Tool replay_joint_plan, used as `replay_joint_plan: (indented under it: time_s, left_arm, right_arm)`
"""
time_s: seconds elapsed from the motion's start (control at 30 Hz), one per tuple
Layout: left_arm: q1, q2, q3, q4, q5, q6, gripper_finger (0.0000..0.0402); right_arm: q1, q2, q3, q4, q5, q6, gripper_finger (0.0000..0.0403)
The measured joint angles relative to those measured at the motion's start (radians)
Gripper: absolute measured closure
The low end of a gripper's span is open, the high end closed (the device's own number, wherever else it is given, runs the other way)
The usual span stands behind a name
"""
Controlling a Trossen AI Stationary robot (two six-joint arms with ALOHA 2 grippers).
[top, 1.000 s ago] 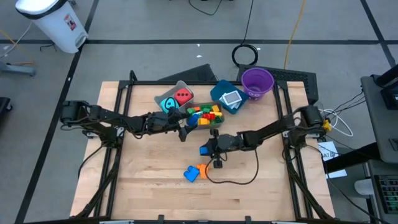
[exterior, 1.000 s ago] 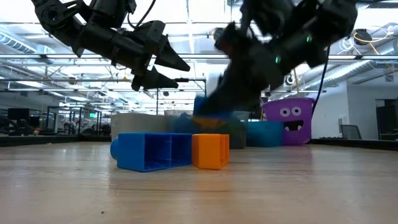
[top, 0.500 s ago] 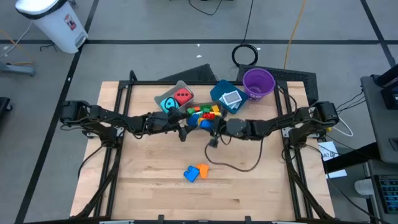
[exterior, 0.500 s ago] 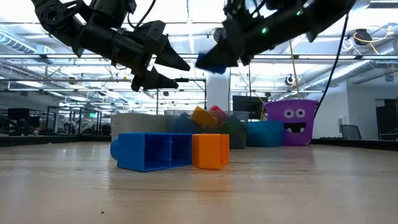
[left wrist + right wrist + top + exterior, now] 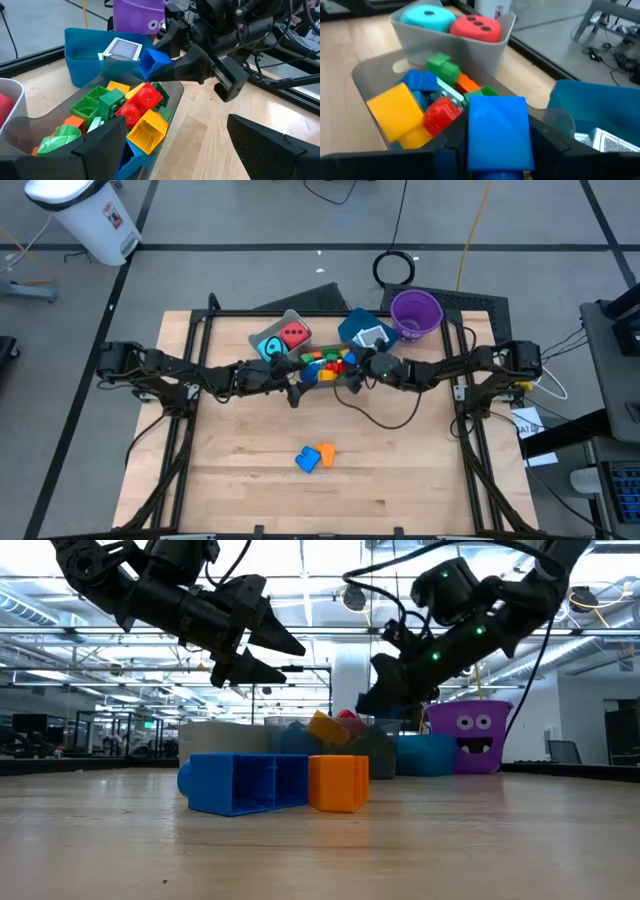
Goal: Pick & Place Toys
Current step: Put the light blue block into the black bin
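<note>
My right gripper (image 5: 352, 376) is shut on a blue brick (image 5: 499, 131) and hovers over the right end of the dark bin (image 5: 372, 77). The bin holds several red, yellow, green, blue and orange bricks (image 5: 135, 107). My left gripper (image 5: 296, 386) is open and empty, in the air just left of that bin. A blue brick (image 5: 307, 460) and an orange brick (image 5: 326, 453) lie side by side on the table, toward the near edge. A cyan cube (image 5: 270, 347) and a red cube (image 5: 293, 335) sit in the grey bin. Cards (image 5: 371, 337) lie in the teal bin. My right gripper pinches the blue brick's two opposite sides (image 5: 472, 142) between its two fingers (image 5: 447, 157). The fingers come from the table's right side, slanting down (image 5: 192, 67). The brick is lifted clear, above the bricks in the dark bin.
The purple cup (image 5: 413, 313) stands behind the teal bin (image 5: 350, 328) at the far right. The grey bin (image 5: 262, 332) stands just behind and left of the dark bin. A black cable (image 5: 385, 418) hangs in the air from my right arm. Bare wood lies around the two loose bricks.
My right gripper, shut on the blue brick, has risen from low over the middle of the table. It has gone toward the far edge to above the dark bin. The brick stays lifted clear in the hold.
</note>
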Motion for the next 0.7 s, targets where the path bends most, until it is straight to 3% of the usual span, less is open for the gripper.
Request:
replay_joint_plan:
  time_s: [0.2, 0.4, 0.57, 0.7]
  left_arm:
    - [0.000, 0.000, 0.000, 0.000, 0.000, -0.001, 0.0052]
    - [0.000, 0.000, 0.000, 0.000, 0.000, -0.007, 0.0053]
    - [0.000, 0.000, 0.000, -0.022, 0.008, -0.015, 0.0052]
    - [-0.013, 0.000, 0.000, -0.037, 0.173, -0.078, 0.0053]
  right_arm:
    - [0.047, 0.000, -0.044, 0.206, -0.003, -0.041, 0.0199]
    - [0.102, 0.000, -0.044, 0.294, -0.028, -0.090, 0.0123]
    - [0.146, 0.000, -0.044, 0.333, -0.197, -0.098, 0.0099]
    - [0.170, 0.000, -0.044, 0.326, -0.211, -0.097, 0.0098]
